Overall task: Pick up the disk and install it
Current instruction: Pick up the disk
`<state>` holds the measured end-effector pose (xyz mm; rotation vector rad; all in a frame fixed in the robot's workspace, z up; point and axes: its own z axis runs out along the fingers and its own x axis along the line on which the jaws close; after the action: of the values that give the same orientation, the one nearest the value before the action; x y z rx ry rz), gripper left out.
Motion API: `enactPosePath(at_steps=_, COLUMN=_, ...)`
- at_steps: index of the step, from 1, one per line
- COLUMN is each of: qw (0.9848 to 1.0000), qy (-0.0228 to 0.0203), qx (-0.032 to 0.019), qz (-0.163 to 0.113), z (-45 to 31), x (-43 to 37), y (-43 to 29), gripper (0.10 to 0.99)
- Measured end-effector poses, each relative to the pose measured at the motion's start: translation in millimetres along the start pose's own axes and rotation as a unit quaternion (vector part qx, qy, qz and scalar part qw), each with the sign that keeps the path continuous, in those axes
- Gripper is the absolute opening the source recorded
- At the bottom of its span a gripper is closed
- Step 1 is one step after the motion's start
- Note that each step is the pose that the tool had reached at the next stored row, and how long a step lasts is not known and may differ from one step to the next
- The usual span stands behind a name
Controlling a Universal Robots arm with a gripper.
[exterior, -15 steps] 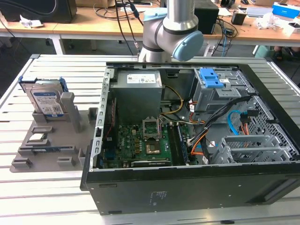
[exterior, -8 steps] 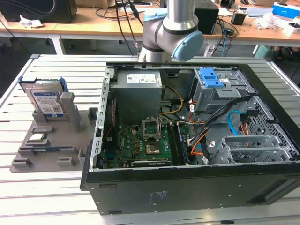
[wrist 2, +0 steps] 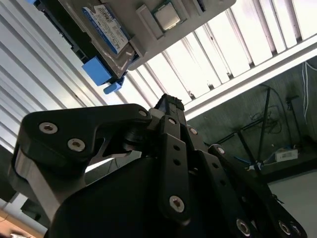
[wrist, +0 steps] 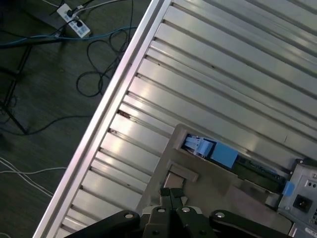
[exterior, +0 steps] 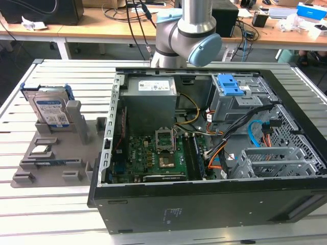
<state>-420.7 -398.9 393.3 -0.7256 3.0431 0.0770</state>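
Blue-framed, the disk [exterior: 50, 108] leaned in the grey holder [exterior: 56, 171] at the exterior view's left, its lower edge hidden, well apart from the computer case [exterior: 204, 209], while the gripper [wrist: 172, 194], partly cut off in the first wrist view, was closed, holding nothing.

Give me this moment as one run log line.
disk: propped in grey holder, ungrasped | claw: shut, empty, clear of disk | install: not done

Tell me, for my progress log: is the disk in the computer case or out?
Out. The disk leans in the grey holder, at the exterior view's left of the open computer case.
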Motion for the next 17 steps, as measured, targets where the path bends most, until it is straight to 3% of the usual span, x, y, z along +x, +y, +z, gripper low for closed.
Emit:
enactPosePath(at_steps=8, qw=0.9995, qy=0.0014, qx=-0.0007, qz=-0.032, z=0.0, x=0.0, y=0.0, gripper=0.106)
enactPosePath(at_steps=17, qw=0.9962, qy=0.0039, qx=-0.0020, qz=-0.087, z=0.0, x=0.0, y=0.0, gripper=0.106)
